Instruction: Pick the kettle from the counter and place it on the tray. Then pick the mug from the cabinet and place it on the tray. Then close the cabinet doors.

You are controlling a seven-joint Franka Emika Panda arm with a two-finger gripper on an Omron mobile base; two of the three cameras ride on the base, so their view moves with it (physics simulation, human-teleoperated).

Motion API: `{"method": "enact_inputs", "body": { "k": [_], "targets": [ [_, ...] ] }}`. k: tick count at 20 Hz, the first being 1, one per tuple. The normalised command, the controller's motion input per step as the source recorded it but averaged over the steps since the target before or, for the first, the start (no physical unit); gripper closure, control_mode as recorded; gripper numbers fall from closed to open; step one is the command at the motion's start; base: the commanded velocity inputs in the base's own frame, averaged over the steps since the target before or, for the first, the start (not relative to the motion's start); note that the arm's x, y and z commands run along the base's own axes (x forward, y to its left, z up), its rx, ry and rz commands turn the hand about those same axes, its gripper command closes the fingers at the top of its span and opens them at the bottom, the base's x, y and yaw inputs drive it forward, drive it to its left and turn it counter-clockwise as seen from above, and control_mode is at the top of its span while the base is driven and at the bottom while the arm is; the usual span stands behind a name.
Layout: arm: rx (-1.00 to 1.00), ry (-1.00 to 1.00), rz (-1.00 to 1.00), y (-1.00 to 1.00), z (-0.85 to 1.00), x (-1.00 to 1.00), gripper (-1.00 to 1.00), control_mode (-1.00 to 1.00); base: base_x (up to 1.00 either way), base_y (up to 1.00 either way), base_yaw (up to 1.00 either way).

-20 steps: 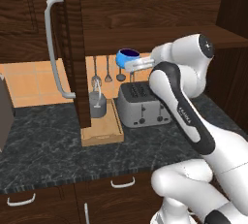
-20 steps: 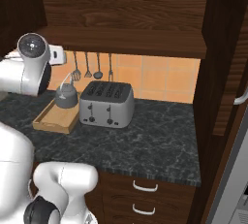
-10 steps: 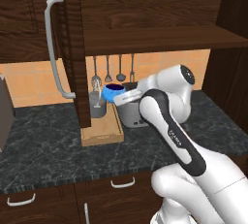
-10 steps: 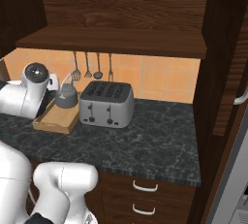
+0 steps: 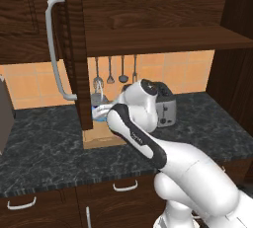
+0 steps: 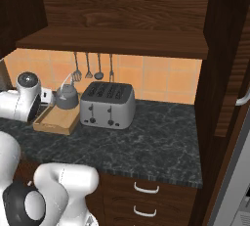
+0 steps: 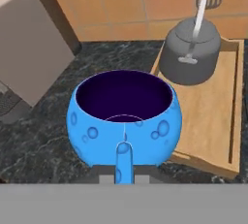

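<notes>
The mug had been brought down from cabinet height to just above the desk within the last second. It was held by the handle in the clenched gripper, upright, beside the left edge of the tray and not yet over it. The kettle was already seated at the tray's far end. Remaining, as judged: a short carry over the rim, release, then the doors.
</notes>
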Motion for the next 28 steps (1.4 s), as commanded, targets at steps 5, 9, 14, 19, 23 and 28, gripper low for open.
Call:
{"method": "enact_inputs", "body": {
  "k": [5,9,14,19,23,28],
  "targets": [
    [-0.21,0.13,-0.19,0.00,-0.51,0.46,1.00,-1.00,0.00,0.00,0.00],
    [-0.25,0.01,-0.12,0.20,-0.31,0.56,1.00,-1.00,0.00,0.00,0.00],
    [-0.03,0.04,-0.01,0.23,-0.03,0.43,1.00,-1.00,0.00,0.00,0.00],
    [0.01,0.07,0.00,0.09,-0.23,0.35,1.00,-1.00,0.00,0.00,0.00],
    [0.00,-0.01,0.00,0.09,-0.52,0.27,1.00,-1.00,0.00,0.00,0.00],
    [0.05,0.00,-0.03,0.16,-0.40,0.38,1.00,-1.00,0.00,0.00,0.00]
  ]
}}
